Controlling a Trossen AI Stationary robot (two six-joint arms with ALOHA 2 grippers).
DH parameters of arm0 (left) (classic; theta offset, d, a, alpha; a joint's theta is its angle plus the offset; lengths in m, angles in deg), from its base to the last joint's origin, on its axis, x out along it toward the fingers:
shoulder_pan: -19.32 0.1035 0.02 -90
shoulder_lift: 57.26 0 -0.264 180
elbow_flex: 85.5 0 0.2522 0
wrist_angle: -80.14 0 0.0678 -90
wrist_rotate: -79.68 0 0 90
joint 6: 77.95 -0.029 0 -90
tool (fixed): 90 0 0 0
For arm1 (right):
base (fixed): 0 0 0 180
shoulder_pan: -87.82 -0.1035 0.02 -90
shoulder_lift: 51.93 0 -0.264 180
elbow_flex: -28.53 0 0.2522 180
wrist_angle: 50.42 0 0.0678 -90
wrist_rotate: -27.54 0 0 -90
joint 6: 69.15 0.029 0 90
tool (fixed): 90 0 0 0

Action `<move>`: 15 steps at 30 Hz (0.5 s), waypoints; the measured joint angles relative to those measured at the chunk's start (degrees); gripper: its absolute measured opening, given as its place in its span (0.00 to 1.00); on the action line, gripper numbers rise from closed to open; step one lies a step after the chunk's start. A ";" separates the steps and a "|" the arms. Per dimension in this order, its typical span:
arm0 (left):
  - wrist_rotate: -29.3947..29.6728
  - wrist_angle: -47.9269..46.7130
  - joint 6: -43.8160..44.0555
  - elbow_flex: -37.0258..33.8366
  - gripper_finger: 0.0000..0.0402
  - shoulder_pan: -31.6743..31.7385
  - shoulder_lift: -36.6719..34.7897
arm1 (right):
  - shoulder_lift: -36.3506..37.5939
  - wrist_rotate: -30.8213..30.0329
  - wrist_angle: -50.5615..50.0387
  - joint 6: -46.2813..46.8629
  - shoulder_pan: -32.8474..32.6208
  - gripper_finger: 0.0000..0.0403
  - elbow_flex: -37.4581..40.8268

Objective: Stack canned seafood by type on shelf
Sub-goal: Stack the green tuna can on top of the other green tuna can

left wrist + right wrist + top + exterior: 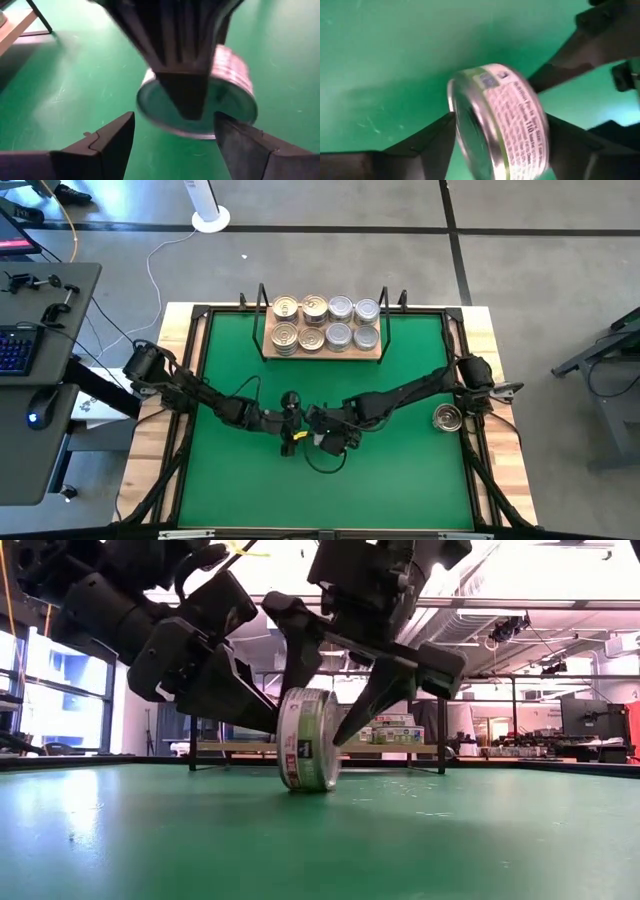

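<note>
At the centre of the low view a tin (309, 753) stands on its edge on the green mat (150, 840). The right claw (335, 738) straddles it, fingers closing towards both flat faces, not yet pinching it. The left claw (240, 705) hangs spread just left of it. In the high view's upper middle, the shelf (322, 352) holds eight tins; another tin (447, 417) lies at right.

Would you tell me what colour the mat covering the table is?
The large flat table mat is green, clearest in the high view.
</note>
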 joint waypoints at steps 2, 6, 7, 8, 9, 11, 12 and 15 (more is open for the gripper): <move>0.01 -0.15 -0.03 0.00 0.63 0.02 0.00 | -0.13 0.17 -0.58 1.43 -0.13 0.61 0.00; 0.19 -0.90 -0.67 0.00 0.63 -0.24 -0.09 | -0.09 0.59 -1.06 6.36 -0.52 0.42 -0.02; 0.25 -1.75 -0.64 0.00 0.63 -0.48 -0.44 | -0.07 0.43 -1.34 8.05 -0.67 0.37 -0.02; 0.63 -2.77 -0.44 0.00 0.63 -0.77 -0.91 | -0.07 0.25 -1.52 9.68 -0.87 0.32 -0.02; 1.17 -4.17 -0.01 0.00 0.63 -1.18 -1.62 | 0.03 0.28 -2.13 11.57 -1.07 0.31 -0.02; 3.35 -8.83 1.56 0.01 0.63 -2.31 -3.62 | 0.61 -1.09 -4.30 15.32 -1.57 0.32 -0.02; 4.93 -11.65 2.68 0.00 0.63 -3.02 -4.79 | 0.91 -2.48 -5.50 17.37 -1.79 0.32 -0.02; 11.23 -20.22 6.90 0.00 0.63 -5.66 -8.74 | 3.10 -9.19 -9.17 23.32 -2.45 0.32 0.02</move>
